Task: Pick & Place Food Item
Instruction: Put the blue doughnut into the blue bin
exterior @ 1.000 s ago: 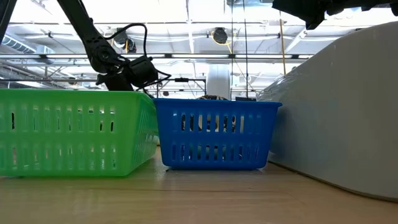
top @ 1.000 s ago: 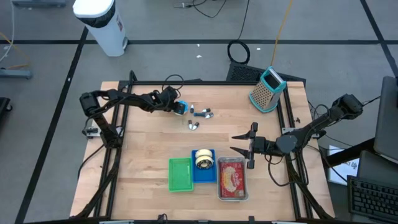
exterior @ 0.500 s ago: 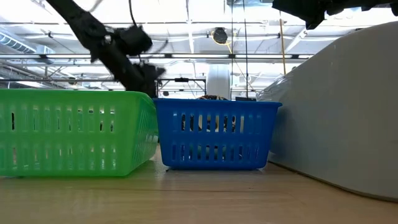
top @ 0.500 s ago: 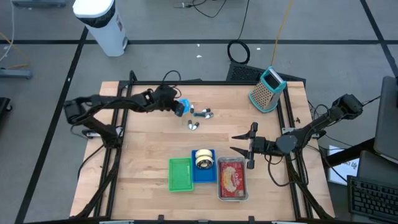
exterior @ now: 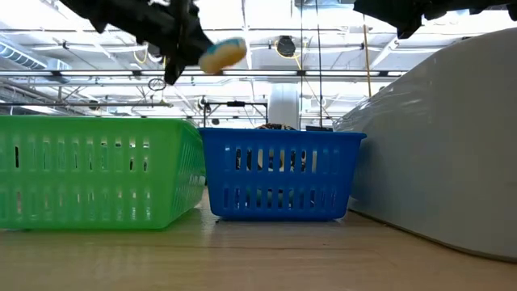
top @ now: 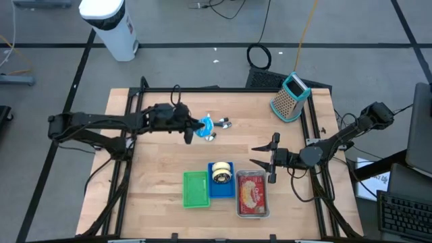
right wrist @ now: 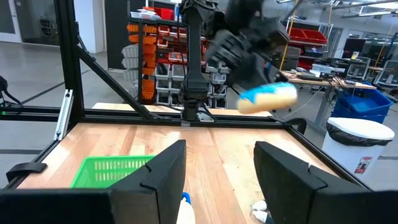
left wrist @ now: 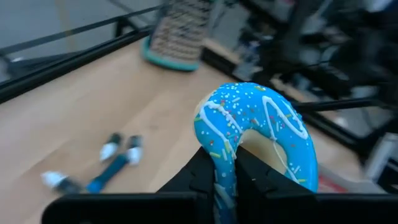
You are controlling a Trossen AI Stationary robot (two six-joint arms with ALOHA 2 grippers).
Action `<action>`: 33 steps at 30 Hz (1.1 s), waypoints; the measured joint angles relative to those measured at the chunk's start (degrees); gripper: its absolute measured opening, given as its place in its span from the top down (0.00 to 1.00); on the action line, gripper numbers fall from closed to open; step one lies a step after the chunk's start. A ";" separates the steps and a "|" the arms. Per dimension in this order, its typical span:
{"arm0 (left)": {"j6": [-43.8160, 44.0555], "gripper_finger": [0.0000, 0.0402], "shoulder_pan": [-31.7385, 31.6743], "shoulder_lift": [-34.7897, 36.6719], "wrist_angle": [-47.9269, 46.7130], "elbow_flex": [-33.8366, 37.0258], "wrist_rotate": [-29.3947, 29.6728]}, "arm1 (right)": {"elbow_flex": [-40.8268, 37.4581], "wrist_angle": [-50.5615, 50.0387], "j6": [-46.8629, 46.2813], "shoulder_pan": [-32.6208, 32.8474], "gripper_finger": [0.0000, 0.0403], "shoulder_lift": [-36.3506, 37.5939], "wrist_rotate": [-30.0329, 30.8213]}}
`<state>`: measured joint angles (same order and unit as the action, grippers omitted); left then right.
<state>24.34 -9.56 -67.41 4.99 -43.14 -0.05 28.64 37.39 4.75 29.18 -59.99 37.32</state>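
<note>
High view first: my left pincer (top: 197, 127) clamps the blue frosted donut (top: 206, 126) by its rim, up off the table, ring held roughly flat ahead of my fingertips. Beyond it toward the table's front, the green basket (top: 195, 189) is empty; the blue basket (top: 221, 180) holds donuts. My right pincer (top: 264, 156) gapes empty.

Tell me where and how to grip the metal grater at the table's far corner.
Grip the grater by its teal handle at the top, coming from above. It stands upright and tapers toward that handle, so the wide perforated faces below likely offer poorer purchase for two fingers.
</note>
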 joint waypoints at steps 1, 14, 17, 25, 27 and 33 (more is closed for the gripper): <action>0.07 0.92 1.12 0.27 0.31 -0.02 0.02 | 0.00 0.00 -0.01 0.00 0.55 0.00 0.00; -1.08 0.90 16.20 0.36 8.66 -0.04 -0.07 | 0.00 0.02 -0.03 -0.01 0.55 0.02 0.04; -2.69 0.90 19.48 -0.70 11.85 -0.04 -0.08 | 0.02 0.02 -0.04 -0.01 0.55 0.02 0.04; -4.55 0.89 27.86 -8.44 23.47 -0.22 -0.08 | 0.02 0.01 -0.63 -0.01 0.55 0.01 0.07; -4.67 0.89 29.57 -10.88 23.10 -1.65 0.04 | 0.02 0.04 -0.64 -0.01 0.55 0.00 0.07; -8.15 0.88 33.34 -17.93 9.62 -12.39 5.07 | 0.01 0.00 -0.73 -0.34 0.55 0.00 0.07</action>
<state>16.19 23.77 -85.34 14.60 -55.52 5.02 28.65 37.39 4.02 28.84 -59.99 37.39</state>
